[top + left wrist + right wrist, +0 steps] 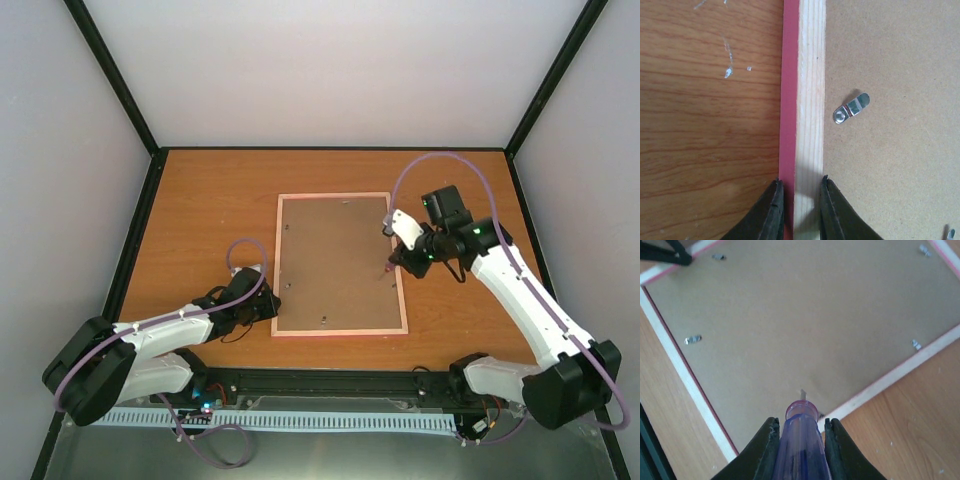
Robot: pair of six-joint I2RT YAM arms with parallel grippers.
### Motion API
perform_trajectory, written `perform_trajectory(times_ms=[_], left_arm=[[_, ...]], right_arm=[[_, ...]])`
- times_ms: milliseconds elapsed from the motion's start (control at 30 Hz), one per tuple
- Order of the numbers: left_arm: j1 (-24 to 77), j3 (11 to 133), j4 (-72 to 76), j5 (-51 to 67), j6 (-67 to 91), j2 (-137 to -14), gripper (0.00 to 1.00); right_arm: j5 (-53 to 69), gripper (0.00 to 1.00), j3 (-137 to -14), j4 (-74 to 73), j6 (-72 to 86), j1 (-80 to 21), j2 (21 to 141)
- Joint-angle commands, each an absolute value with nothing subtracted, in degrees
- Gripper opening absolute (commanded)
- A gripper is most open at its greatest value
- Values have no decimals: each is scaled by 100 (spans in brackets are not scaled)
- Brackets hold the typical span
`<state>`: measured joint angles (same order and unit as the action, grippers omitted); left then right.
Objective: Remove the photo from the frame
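Frame (340,331) lies face-down, pink-edged; brown board (335,265) upward.

ROBOTICS LAB, test cell: a wood-laminate table (200,200) boxed in by plain pale wall panels (330,70) on black struts (112,75). Left arm (160,335) & right arm (520,290), white-and-black robot manipulators, sit bolted to a black rail (330,382) at the near edge. Purple cables (440,155) loop off both. A white slotted cable duct (330,420) runs along the front, beside bare sheet metal (330,458).
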<state>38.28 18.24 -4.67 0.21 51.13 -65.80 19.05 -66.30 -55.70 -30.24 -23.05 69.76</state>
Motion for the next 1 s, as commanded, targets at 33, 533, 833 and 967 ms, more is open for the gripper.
perform_trajectory(times_ms=[33, 533, 833, 967], left_arm=[[3823, 1678, -622, -73, 5272, -6668, 1], [3823, 1670, -622, -70, 5272, -6663, 1], [3823, 1661, -613, -73, 5272, -6662, 1], [3823, 1652, -602, -67, 5273, -6659, 1]], right_arm=[[1925, 3, -6248, -5922, -3497, -2066, 6582], [1365, 3, -6164, -5849, -3619, -2056, 6676], [1338, 3, -6119, -5704, -3622, -2049, 6802], [1332, 3, -6107, -5609, -3634, -2049, 6835]])
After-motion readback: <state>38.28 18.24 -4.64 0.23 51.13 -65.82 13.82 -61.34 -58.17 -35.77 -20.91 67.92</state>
